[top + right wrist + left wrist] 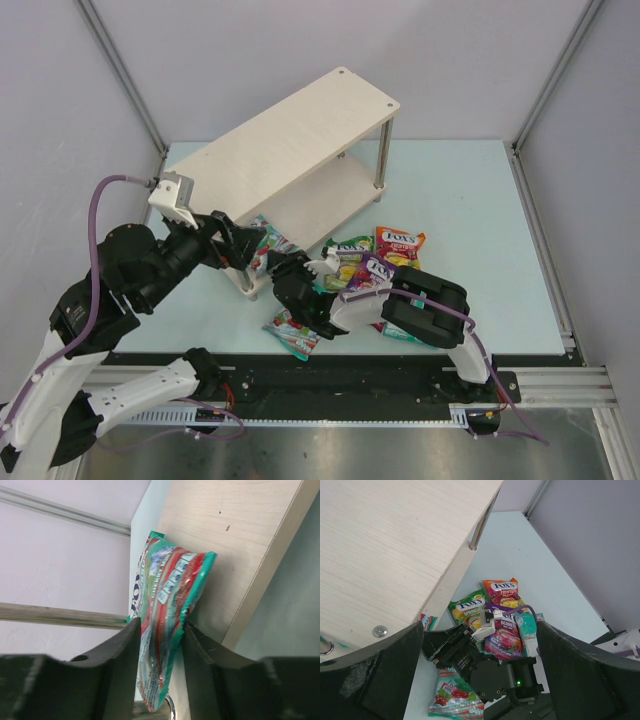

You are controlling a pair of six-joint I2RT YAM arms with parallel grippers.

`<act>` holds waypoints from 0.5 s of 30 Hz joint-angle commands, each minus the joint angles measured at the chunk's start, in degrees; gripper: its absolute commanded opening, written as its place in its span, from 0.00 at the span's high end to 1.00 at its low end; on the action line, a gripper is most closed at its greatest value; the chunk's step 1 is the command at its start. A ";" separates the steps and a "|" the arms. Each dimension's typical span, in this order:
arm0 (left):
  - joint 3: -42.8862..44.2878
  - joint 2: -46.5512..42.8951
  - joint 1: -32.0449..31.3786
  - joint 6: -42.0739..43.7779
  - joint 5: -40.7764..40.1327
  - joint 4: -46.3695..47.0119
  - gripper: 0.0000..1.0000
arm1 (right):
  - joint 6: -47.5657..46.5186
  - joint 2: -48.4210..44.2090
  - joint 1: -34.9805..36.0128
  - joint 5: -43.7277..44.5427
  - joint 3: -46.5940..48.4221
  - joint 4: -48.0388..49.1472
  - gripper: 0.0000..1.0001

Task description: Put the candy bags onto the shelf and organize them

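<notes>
Top view: the shelf is set diagonally twd the far-left corner of the tabletop. The loose candy bags are heaped mid-tabletop, w/ a stray pouch closer to the near edge. The right pincer is seen at the shelf's near end, at low-tier level, and the left pincer is held well above it. Left wrist view: the left pincer's fingers are spread wide, w/ nothing gripped; the shelf, the heap and the right arm are seen past them. Right wrist view: a teal bag is pinched across its flat sides in the right pincer, stood on edge against a shelf board, prob. the lower one. The bag is judged light, soft and glossy-slick, w/ contents that shift. It is prob. best gripped across the filled middle, not the thin seal, w/ a moderate squeeze.
</notes>
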 commanded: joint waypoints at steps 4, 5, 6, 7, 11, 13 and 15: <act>0.21 -0.24 -0.11 0.67 -1.50 -0.03 0.01 | 1.12 -0.54 0.12 3.16 2.38 -1.22 0.40; 0.13 -0.24 -0.11 0.67 -1.51 -0.03 0.02 | 1.12 -0.98 0.21 3.25 2.29 -2.10 0.38; 0.21 -0.33 -0.11 0.67 -1.51 -0.03 0.01 | 1.29 -1.51 0.30 2.99 2.11 -3.07 0.35; 0.13 -0.33 -0.20 0.67 -1.59 0.05 0.01 | 1.29 -2.47 0.38 2.90 1.85 -3.95 0.35; 0.12 -0.50 -0.11 0.49 -1.59 0.41 0.01 | -0.20 -5.64 0.91 2.72 -2.35 -2.99 0.34; 0.04 -0.59 -0.11 0.40 -1.59 0.49 0.01 | -0.90 -7.22 1.09 2.72 -4.03 -2.29 0.34; 0.04 -0.51 -0.11 0.40 -1.59 0.67 0.01 | -1.52 -9.50 1.18 2.46 -6.40 -2.11 0.34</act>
